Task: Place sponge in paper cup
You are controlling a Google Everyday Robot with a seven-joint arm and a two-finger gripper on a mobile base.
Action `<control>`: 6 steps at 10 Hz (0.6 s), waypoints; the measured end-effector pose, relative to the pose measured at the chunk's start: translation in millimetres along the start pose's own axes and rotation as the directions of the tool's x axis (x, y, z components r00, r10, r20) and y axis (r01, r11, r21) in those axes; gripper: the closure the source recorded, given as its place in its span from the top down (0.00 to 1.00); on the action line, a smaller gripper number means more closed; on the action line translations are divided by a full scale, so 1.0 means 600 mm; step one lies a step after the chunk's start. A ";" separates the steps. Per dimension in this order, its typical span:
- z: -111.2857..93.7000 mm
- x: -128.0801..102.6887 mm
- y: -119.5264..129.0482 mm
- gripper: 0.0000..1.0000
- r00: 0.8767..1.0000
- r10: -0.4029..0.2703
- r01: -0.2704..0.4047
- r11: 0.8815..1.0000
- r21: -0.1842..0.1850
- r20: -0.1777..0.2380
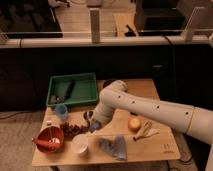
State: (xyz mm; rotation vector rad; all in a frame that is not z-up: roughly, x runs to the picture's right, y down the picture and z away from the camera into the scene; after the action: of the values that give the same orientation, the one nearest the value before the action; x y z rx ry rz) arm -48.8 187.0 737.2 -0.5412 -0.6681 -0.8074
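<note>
My gripper (90, 121) hangs low over the wooden table (160, 147), left of centre, at the end of the white arm (150, 111) that reaches in from the right. It is shut on the sponge (94, 128), a small blue-grey block that shows just under the fingers. The paper cup (80, 144), short, white and upright, stands near the table's front edge. It is a little below and left of the gripper and apart from it.
A blue-grey cloth (114, 147) lies right of the cup. A red bowl (49, 139) sits at the front left, with dark grapes (72, 130) beside it. A light blue cup (61, 111) and a green tray (75, 90) stand behind. An orange fruit (134, 124) and a banana (145, 131) lie to the right.
</note>
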 end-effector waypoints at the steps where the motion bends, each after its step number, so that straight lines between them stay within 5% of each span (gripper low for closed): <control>1: -0.001 -0.008 0.000 0.04 1.000 -0.011 0.011 1.000 -0.001 0.001; 6: -0.006 -0.041 -0.006 0.04 0.997 -0.074 0.074 0.997 -0.005 0.011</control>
State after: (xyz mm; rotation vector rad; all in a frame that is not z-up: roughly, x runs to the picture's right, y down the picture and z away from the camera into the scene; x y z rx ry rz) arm -63.1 194.0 717.6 -0.5282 -0.6989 -0.8761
